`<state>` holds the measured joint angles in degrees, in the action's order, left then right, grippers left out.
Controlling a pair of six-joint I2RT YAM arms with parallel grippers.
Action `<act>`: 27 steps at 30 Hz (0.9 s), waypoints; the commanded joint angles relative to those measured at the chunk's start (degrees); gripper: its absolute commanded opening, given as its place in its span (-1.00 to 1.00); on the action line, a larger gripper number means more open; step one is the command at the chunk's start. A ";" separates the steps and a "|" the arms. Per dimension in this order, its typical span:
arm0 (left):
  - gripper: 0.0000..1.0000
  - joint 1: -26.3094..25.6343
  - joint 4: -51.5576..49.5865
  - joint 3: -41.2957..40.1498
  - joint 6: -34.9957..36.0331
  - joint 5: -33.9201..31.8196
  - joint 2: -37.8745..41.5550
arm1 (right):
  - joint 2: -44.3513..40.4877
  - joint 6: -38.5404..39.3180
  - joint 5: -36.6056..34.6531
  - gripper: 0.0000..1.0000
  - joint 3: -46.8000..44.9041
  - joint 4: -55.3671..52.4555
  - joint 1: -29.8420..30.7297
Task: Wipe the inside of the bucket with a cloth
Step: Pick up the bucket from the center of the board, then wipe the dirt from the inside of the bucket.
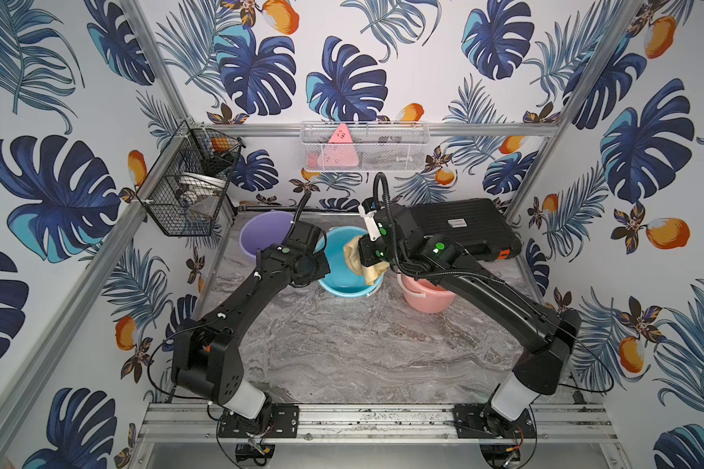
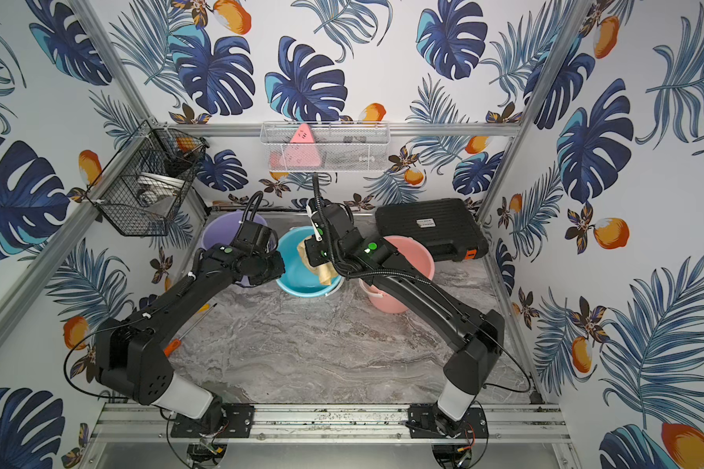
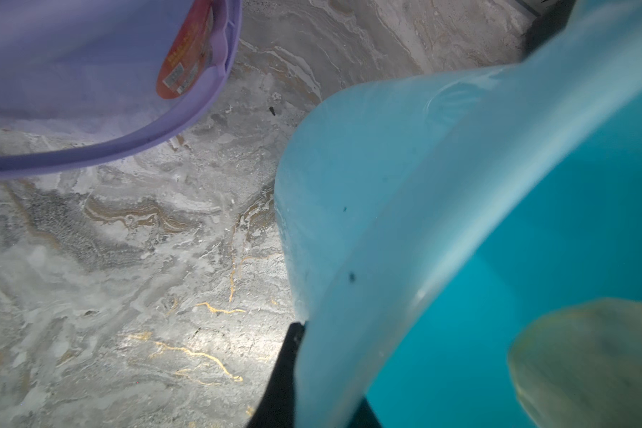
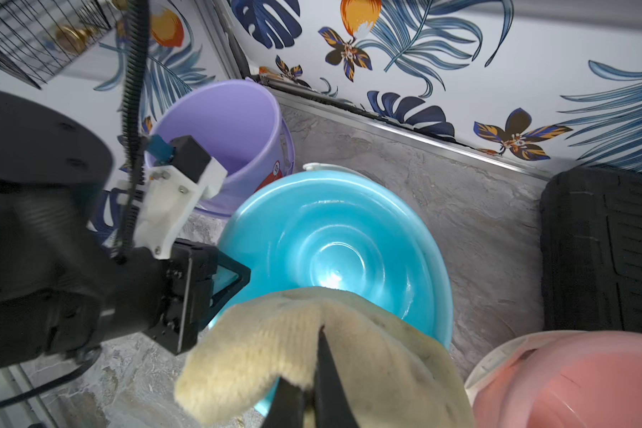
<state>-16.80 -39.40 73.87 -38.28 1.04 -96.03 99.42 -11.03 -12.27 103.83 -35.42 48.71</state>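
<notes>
Right wrist: right tool (image 4: 312,365) pinches fuzzy cloth (image 4: 260,344) over glossy bucket (image 4: 349,237); left tool (image 4: 230,283) clamps rim (image 4: 227,237).

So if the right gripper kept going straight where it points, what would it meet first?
Probably the inside of the blue bucket, the held cloth touching first; depth is unclear.

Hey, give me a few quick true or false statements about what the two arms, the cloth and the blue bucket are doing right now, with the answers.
1. The right gripper holds the cloth. True.
2. The left gripper is open and idle. False: its jaws are shut on the rim of the blue bucket.
3. A black case lies on the table. True.
4. The cloth lies flat on the table. False: it hangs from the right gripper at the blue bucket's mouth.
</notes>
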 commanded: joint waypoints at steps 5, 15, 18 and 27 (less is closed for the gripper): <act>-1.00 -0.60 7.40 -6.77 2.51 -0.38 3.91 | 7.30 2.73 -6.92 -1.00 0.14 -2.77 1.33; -1.00 -1.31 8.83 -10.50 2.00 4.72 5.85 | 14.09 4.27 -8.19 -1.00 -0.85 -1.51 1.92; -1.00 -2.02 8.05 -10.49 2.48 5.31 5.85 | 16.15 5.77 -9.00 -1.00 -0.06 -2.70 2.27; -1.00 -3.03 7.14 -11.55 2.03 6.23 6.30 | 19.58 7.13 -10.34 -1.00 -2.57 -1.50 2.80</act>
<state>-19.75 -30.92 62.70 -37.21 5.98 -89.56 118.72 -5.23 -21.32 101.93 -37.39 51.42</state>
